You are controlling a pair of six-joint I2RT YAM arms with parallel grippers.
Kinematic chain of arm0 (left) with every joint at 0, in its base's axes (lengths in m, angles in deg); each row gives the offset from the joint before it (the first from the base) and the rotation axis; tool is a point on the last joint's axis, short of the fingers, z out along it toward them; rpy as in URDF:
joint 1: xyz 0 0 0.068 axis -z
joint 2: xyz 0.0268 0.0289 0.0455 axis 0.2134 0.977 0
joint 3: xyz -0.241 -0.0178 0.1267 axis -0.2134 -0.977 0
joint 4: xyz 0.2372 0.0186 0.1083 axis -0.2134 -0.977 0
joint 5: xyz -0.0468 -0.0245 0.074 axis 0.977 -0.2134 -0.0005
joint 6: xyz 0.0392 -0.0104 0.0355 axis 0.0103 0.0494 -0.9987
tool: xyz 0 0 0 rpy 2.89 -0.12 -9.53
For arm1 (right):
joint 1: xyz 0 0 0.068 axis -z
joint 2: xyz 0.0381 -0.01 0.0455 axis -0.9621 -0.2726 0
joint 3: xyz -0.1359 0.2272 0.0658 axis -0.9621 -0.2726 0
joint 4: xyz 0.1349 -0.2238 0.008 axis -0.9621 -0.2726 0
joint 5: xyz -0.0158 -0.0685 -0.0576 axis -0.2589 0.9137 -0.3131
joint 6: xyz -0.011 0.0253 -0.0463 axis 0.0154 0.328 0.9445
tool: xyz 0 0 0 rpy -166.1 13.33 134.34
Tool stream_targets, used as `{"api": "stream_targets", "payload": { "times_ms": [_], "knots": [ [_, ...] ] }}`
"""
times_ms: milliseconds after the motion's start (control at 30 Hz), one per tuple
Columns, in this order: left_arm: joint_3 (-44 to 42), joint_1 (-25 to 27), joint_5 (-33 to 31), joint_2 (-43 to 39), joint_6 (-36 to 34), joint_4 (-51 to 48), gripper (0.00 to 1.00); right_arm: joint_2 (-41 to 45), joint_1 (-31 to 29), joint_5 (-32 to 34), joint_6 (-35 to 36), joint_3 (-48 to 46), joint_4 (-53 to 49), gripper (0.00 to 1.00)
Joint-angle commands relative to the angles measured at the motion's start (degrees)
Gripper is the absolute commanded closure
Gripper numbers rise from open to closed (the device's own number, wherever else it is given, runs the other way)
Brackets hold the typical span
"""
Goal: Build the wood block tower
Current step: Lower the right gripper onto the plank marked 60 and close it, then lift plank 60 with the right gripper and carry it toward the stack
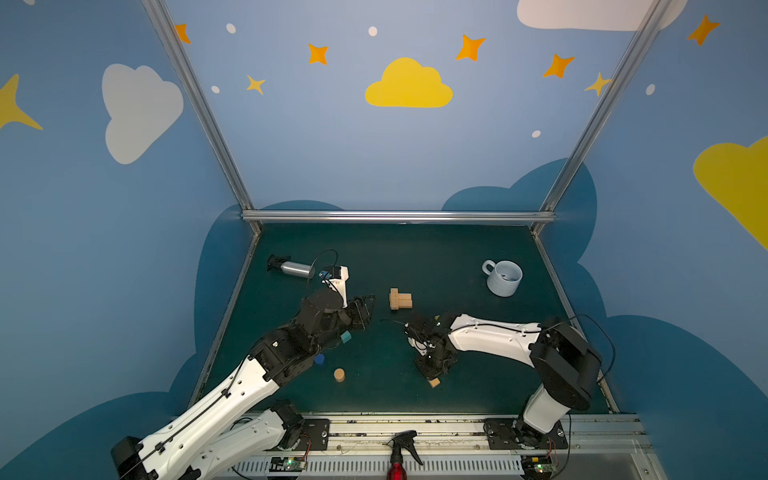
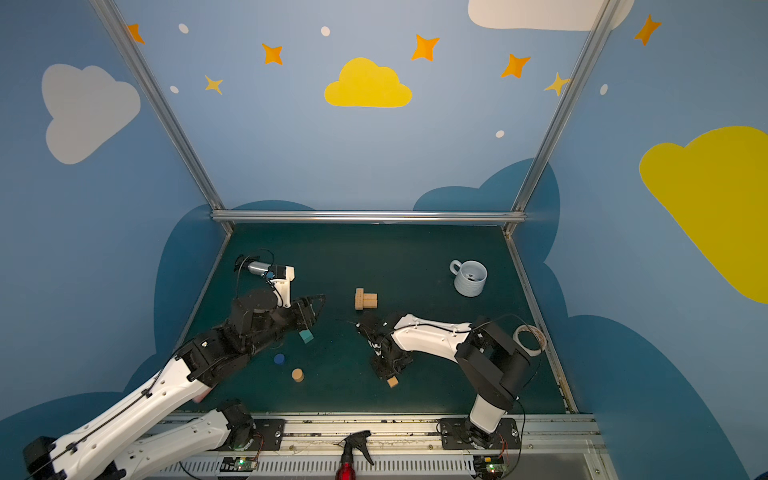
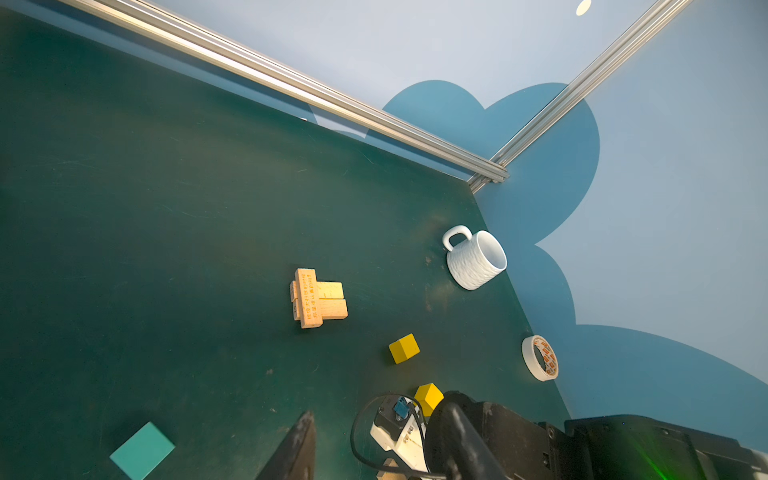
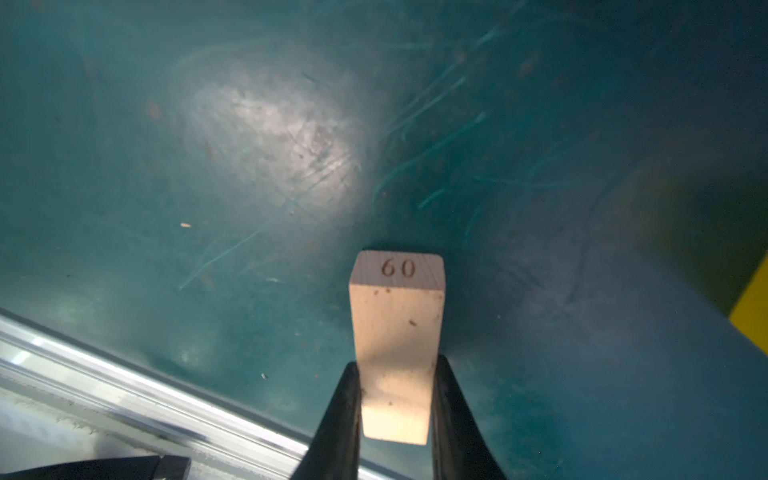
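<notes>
Right wrist: tan plank (image 4: pixel 397 332) in right hand (image 4: pixel 397 365)

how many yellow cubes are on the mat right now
2. One yellow cube sits loose on the mat near the plank stack; the other yellow cube lies just past it, partly behind the right arm. More could be hidden under the arms.

Pale bare-wood plank (image 4: pixel 397 345); scuffed, faintly glossy green tabletop (image 4: pixel 249 166)

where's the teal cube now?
In a top view the teal cube sits on the mat left of centre, beside the left gripper, blue cylinder nearest.
</notes>
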Motion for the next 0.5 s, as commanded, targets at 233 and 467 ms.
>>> {"api": "stream_targets", "payload": {
  "times_ms": [233, 467],
  "knots": [
    [-0.21, 0.24, -0.33, -1.01, 0.02, -0.85, 0.51, -1.71, -0.67, 0.89, -1.28, 0.98, -0.78, 0.80],
    [-0.16, 0.24, -0.66, -1.11, 0.06, -0.95, 0.51, -1.63, -0.84, 1.16, -1.60, 0.92, -0.67, 0.76]
  ]
}}
